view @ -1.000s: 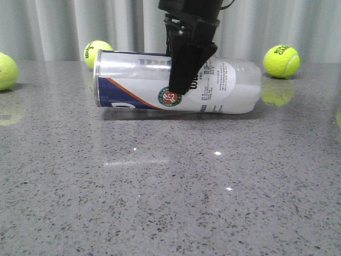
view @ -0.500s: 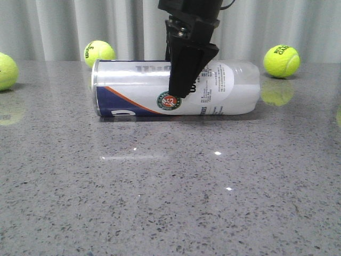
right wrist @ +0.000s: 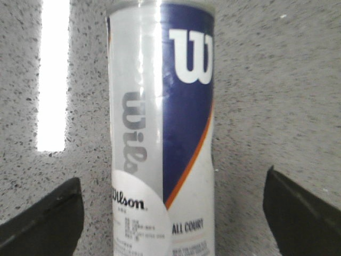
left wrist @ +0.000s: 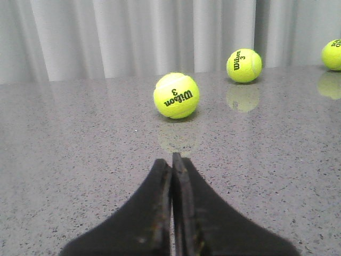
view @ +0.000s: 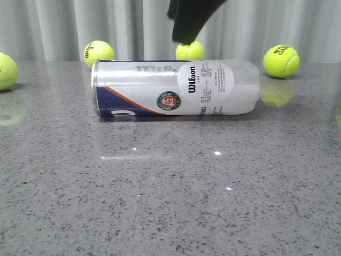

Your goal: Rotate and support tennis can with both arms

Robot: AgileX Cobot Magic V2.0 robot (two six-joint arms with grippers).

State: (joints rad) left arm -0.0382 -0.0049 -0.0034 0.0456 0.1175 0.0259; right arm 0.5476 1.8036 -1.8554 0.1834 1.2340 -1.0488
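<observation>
The tennis can [view: 176, 88] lies on its side on the grey stone table [view: 170, 202], silver rim to the left, Wilson label and Roland Garros badge facing the camera. My right gripper [view: 185, 33] hangs just above the can's middle, apart from it. In the right wrist view the can [right wrist: 160, 133] lies between the right gripper's [right wrist: 173, 178] wide-open fingers [right wrist: 50, 218], untouched. My left gripper [left wrist: 171, 162] is shut and empty, low over bare table, away from the can; it does not show in the front view.
Tennis balls sit along the back of the table at far left [view: 5, 71], back left [view: 99, 52], behind the can [view: 190, 51] and back right [view: 281, 61]. The left wrist view shows balls ahead [left wrist: 176, 95], [left wrist: 244, 65], [left wrist: 332, 54]. A grey curtain closes the back.
The right gripper, which was around the can's middle, has let go and risen above it. The can settled flat on the table and now lies still.
</observation>
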